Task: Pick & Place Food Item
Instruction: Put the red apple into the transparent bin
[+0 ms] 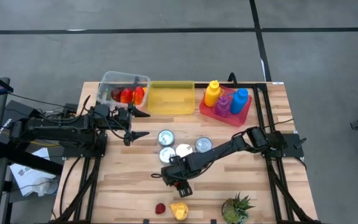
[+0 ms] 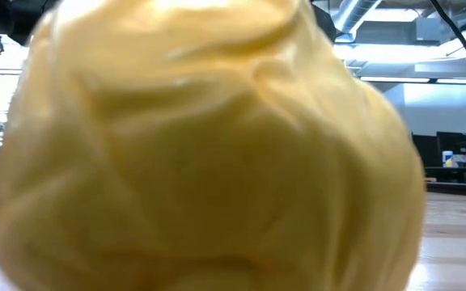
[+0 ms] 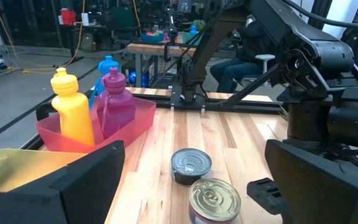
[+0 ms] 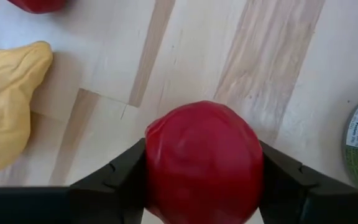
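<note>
A round red food item (image 4: pixel 204 155) sits between the fingers of my right gripper (image 1: pixel 180 185), which is shut on it at the table's near middle. A second red item (image 1: pixel 160 208) and a crumpled yellow item (image 1: pixel 179 210) lie near the front edge. The yellow item (image 2: pixel 209 145) fills the low view. My left gripper (image 1: pixel 138 123) waits open and level at the table's left, in front of a clear box (image 1: pixel 124 89) of red items and a yellow bin (image 1: pixel 169 98). My right gripper pinches the red item by two opposite sides (image 4: pixel 157 158) between its two fingers (image 4: pixel 123 174). The fingers come from above, slanting down from the table's right. The item's underside is hidden, so I cannot tell whether it rests on the wood.
Several tin cans (image 1: pixel 184 150) stand just behind the right gripper, toward the table's middle. A red tray (image 1: pixel 247 112) with yellow, purple and blue bottles is at the back right. A small green plant-like item (image 1: pixel 238 208) lies at the front right. Bare wood (image 1: pixel 117 180) lies at the front left.
</note>
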You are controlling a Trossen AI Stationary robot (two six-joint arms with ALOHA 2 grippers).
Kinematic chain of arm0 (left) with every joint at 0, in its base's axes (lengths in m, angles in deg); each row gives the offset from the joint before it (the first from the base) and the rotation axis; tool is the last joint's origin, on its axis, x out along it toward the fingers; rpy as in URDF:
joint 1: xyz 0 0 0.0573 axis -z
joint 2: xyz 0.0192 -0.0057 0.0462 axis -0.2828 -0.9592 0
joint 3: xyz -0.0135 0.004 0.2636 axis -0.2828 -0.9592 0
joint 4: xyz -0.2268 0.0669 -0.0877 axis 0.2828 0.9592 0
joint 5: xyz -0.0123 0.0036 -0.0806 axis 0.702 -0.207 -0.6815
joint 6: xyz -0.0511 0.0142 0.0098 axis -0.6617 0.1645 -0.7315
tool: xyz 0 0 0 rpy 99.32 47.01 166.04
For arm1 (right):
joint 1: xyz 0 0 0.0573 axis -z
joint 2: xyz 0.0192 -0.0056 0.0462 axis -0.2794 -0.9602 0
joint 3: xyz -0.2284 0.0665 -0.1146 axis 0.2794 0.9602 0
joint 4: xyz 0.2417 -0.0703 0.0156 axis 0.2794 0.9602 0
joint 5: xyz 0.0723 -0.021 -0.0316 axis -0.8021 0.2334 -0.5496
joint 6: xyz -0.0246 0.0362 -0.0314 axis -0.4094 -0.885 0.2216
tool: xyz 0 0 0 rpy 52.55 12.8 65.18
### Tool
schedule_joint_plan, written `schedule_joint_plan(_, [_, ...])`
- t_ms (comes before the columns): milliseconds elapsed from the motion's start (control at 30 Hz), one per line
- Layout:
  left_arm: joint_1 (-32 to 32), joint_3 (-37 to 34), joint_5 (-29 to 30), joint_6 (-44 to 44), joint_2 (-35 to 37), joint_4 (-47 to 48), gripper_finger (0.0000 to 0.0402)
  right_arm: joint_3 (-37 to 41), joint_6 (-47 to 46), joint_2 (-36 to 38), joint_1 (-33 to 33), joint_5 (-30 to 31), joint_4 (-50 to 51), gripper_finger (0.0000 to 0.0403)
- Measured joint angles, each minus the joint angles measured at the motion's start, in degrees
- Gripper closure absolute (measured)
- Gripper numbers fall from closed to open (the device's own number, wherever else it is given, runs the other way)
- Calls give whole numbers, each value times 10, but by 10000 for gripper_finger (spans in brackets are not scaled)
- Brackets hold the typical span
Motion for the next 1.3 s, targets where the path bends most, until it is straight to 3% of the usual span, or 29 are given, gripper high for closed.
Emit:
schedule_joint_plan(300, [0, 0, 24, 31, 9, 13, 23, 0, 10, 3, -2, 0, -75, 185])
schedule_joint_plan(433, [-2, 0, 65, 55, 31, 50, 25, 0, 40, 8, 0, 1, -157, 185])
schedule_joint_plan(633, [-23, 0, 71, 64, 77, 98, 27, 0, 91, 16, 26, -2, -292, 185])
schedule_joint_plan(767, [-44, 0, 89, 74, 117, 146, 28, 4, 110, 16, 51, -36, -402, 185])
schedule_joint_plan(1000, [-78, 0, 211, 65, 179, 183, 28, 4, 112, 16, 105, -94, -543, 185])
schedule_joint_plan(1300, [-100, 0, 284, 61, 230, 196, 28, 4, 110, 15, 183, -97, -587, 185])
